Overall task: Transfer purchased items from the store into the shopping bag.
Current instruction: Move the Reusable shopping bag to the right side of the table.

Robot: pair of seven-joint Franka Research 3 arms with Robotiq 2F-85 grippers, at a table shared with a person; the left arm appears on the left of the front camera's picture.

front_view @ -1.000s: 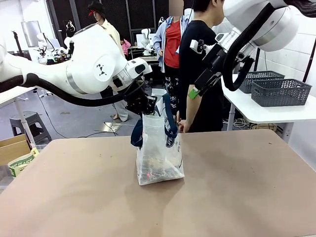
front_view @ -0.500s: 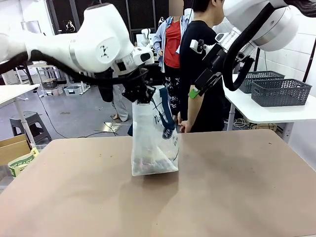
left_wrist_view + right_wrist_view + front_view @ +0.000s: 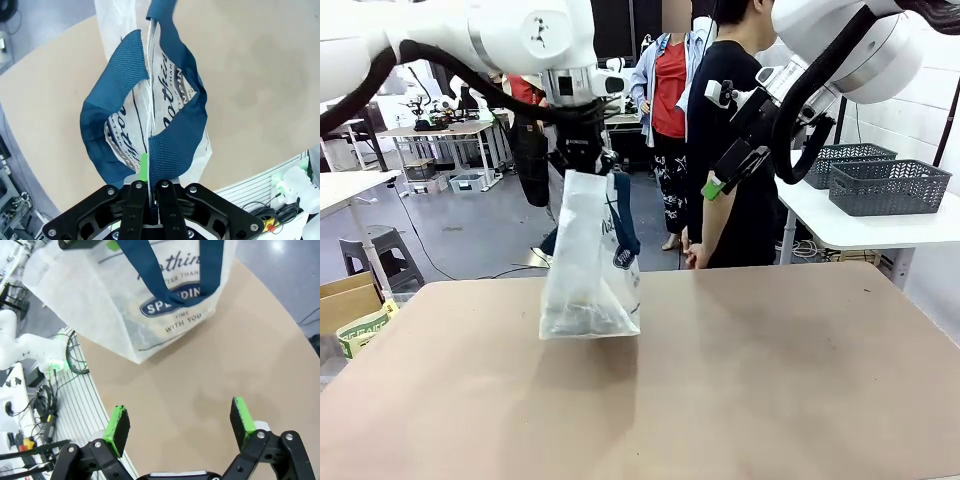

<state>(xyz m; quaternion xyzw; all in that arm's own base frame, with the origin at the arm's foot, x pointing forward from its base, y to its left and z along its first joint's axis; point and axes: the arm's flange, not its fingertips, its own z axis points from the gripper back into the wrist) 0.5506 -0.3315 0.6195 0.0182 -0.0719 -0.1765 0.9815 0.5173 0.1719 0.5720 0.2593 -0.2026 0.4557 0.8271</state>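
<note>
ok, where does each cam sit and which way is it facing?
Front: fixed between the arms, looking across the table at the person; both arms show.
Left wrist: above the shopping bag, looking down; left gripper jaws shut on a navy handle.
Right wrist: high, looking down at the tabletop; right gripper jaws open, empty.
Shared: all three show the bag, hanging off the table.
</note>
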